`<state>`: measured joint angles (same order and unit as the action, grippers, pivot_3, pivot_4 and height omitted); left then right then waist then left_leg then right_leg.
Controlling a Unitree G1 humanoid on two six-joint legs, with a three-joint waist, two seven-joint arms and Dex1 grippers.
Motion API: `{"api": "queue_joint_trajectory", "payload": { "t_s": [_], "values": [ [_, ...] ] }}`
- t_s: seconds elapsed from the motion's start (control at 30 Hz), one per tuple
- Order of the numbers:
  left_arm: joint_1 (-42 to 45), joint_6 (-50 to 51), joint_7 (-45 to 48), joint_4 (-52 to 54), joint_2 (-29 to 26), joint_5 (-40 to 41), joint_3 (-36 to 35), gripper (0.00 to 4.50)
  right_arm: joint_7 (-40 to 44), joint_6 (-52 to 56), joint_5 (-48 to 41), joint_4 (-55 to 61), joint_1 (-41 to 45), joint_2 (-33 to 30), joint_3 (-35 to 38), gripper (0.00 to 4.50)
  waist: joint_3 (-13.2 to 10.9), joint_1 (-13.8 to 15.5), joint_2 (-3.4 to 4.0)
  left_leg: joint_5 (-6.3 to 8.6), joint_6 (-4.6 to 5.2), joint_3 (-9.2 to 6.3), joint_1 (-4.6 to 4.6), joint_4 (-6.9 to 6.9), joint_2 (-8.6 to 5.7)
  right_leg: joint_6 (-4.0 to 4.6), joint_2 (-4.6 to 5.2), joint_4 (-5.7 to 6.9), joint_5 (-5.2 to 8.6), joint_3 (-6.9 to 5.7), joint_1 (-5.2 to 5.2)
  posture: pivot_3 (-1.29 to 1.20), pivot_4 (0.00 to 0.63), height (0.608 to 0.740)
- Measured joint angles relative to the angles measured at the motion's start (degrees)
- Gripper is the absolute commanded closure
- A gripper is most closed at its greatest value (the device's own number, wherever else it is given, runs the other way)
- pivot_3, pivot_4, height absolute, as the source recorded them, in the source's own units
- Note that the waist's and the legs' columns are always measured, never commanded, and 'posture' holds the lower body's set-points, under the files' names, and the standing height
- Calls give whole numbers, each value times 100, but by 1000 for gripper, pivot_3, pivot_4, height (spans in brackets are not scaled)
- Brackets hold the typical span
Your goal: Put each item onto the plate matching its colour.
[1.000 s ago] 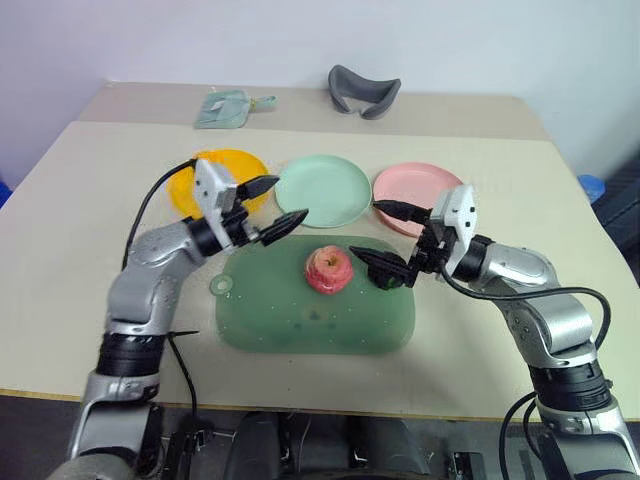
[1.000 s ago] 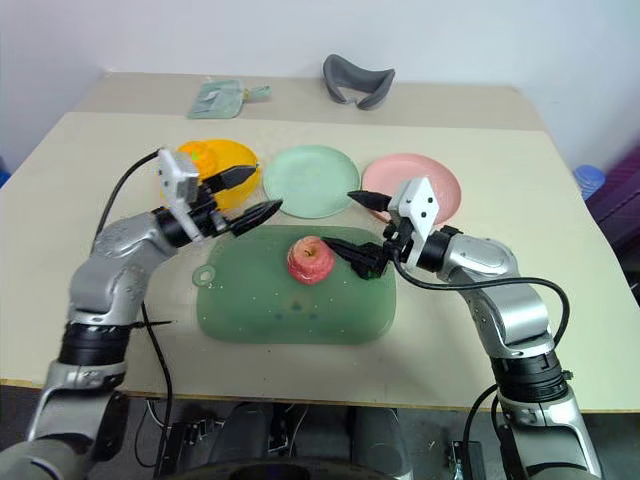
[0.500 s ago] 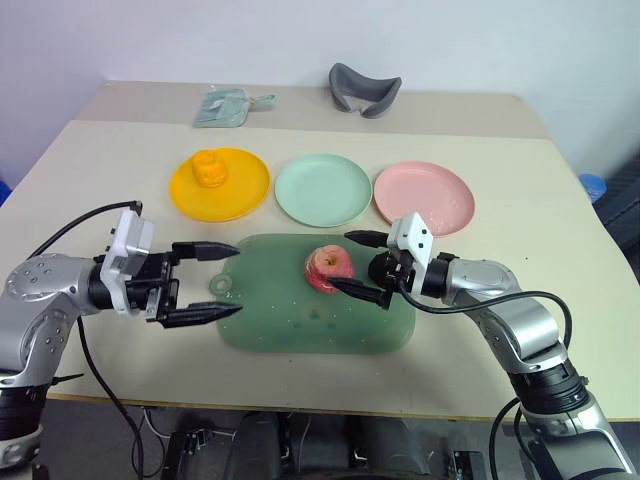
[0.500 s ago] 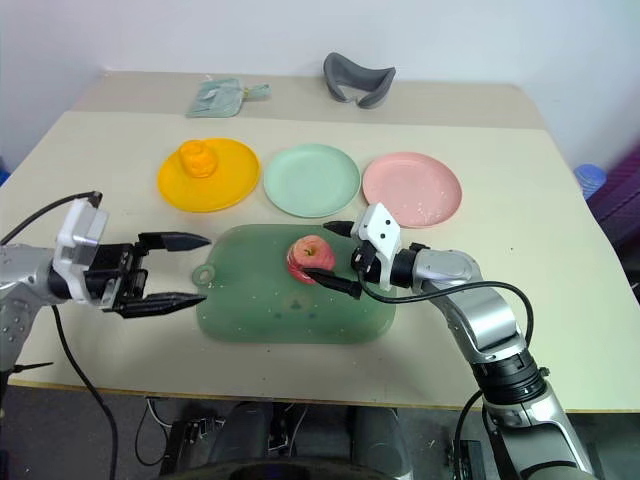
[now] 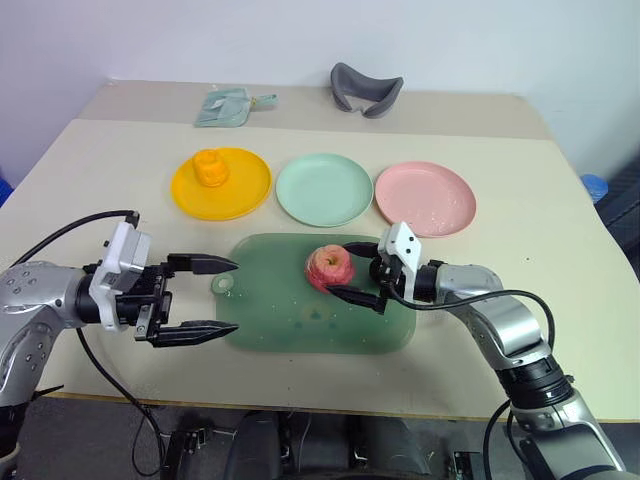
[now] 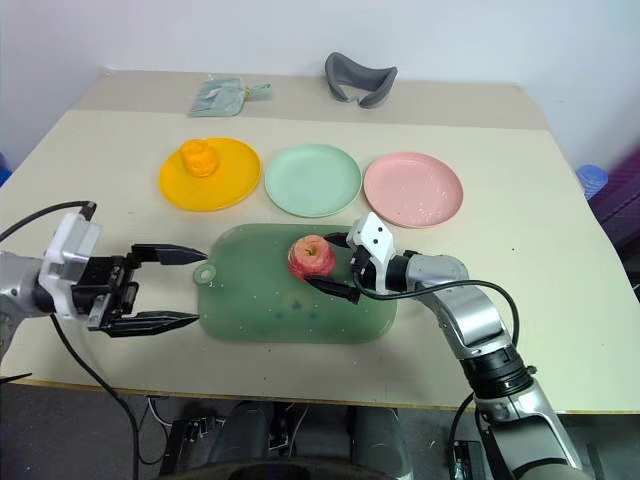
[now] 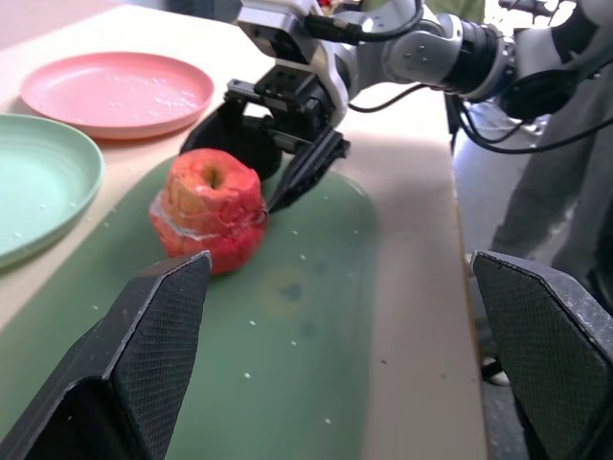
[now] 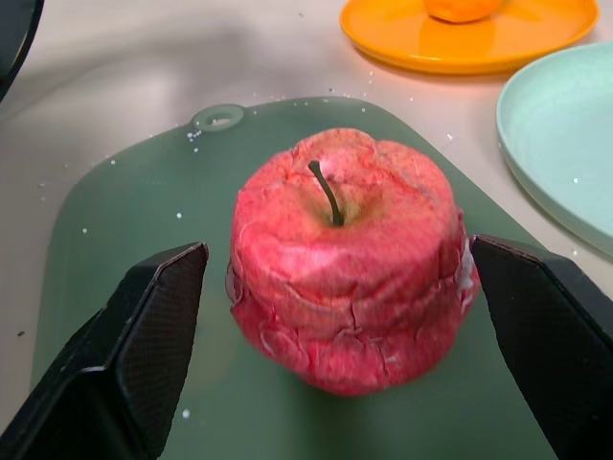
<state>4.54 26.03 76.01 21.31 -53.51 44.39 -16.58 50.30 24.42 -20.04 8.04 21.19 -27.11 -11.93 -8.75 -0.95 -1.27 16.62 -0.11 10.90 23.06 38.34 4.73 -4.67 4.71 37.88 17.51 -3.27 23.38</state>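
Head view: orange toy fruit (image 5: 209, 167) already sits on the yellow plate (image 5: 245, 189); green plate (image 5: 324, 189) and pink plate (image 5: 424, 198) bare.
Left wrist view: left gripper (image 5: 203, 296) spread, empty.
Right wrist view: right gripper (image 5: 354, 270) spread around the red apple (image 8: 347, 256) on the green tray (image 8: 115, 247), not clamped; still to go.

A pink-red toy apple (image 7: 210, 206) stands upright on the dark green tray (image 7: 287, 364). The right gripper (image 7: 287, 144) reaches in beside it, one black finger tip at the apple's side. Mint green plate (image 7: 38, 182) and pink plate (image 7: 115, 91) lie beyond.
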Motion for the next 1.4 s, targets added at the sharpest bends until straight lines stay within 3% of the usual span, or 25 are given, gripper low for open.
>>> {"api": "queue_joint_trajectory", "payload": {
  "t_s": [0.1,0.23,0.3,0.6,0.77,0.93,1.1,1.4],
  "values": [
    [35,3,-131,41,18,0,10,47,16,-1,16,-58,12,19,-3,0,0,-1,0,0,0,0,0,0,0,0,0,0,0,0,0,0,150,740],
    [94,5,-284,51,94,-1,66,0,-3,7,17,-64,11,57,4,1810,0,0,0,0,0,0,0,0,0,0,0,1,0,0,0,0,150,740],
    [136,1,-370,57,173,-4,111,0,-21,7,17,-64,9,65,4,2281,0,3,0,0,0,0,1,1,0,0,0,1,0,0,0,0,150,740],
    [17,-341,-747,-209,711,-327,162,0,-181,117,-172,-48,23,126,268,2289,0,7,1,0,0,0,2,2,0,0,0,2,0,0,1,0,150,740],
    [61,-523,-1350,-342,1135,-760,283,0,-659,349,-578,-371,972,251,1145,2289,-1,3,2,0,0,-2,6,11,1,0,-1,9,-1,0,4,0,150,740],
    [374,-387,-2103,-370,1458,-1129,684,0,-957,-139,-260,-1746,1869,87,1576,2289,0,24,1,2,3,-3,13,22,0,-1,0,10,-1,-2,4,0,150,740],
    [593,-276,-2545,-289,1796,-1252,1011,0,-1101,-1058,273,-3985,2584,57,1650,2289,-12,-17,20,1,3,-1,21,30,2,-1,-3,18,-1,-2,13,0,150,740],
    [465,-259,-2796,-37,1885,-1253,1126,0,-1165,-2063,817,-6645,3466,36,1712,2289,-17,-45,29,1,3,-1,25,39,6,-1,-5,21,-1,-1,15,0,150,740]
  ]
}}
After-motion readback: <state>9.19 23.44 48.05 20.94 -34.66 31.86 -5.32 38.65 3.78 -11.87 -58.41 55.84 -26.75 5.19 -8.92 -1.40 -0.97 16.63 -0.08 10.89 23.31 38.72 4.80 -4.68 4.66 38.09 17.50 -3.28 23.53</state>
